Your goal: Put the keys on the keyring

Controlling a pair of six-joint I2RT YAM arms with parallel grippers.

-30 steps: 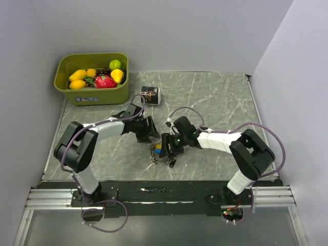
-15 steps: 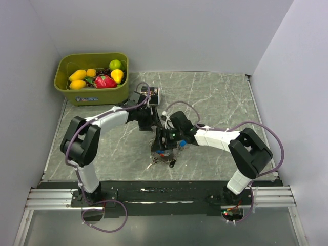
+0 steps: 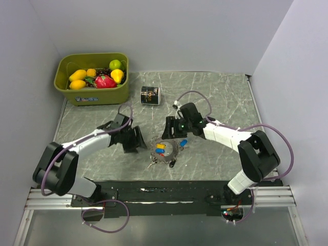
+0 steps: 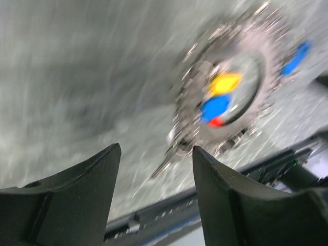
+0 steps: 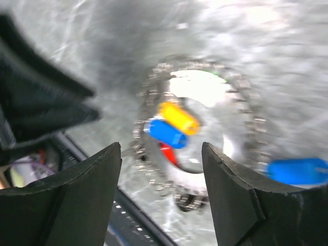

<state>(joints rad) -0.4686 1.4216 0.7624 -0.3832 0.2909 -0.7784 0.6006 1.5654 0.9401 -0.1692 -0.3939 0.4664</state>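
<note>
Both released and empty, left tool (image 3: pixel 136 139) and right tool (image 3: pixel 170 129) are flanking the keyring (image 3: pixel 164 152), likely readying to steady it.

No lettering can be read anywhere on the table. The small black can (image 3: pixel 150 95), lying on its side toward the far side just left of centre, carries a label with pale yellowish print too small to make out. The green bin (image 3: pixel 105 94) at the far left bears a bluish sticker (image 3: pixel 88 99) low on its near wall, equally illegible.
</note>
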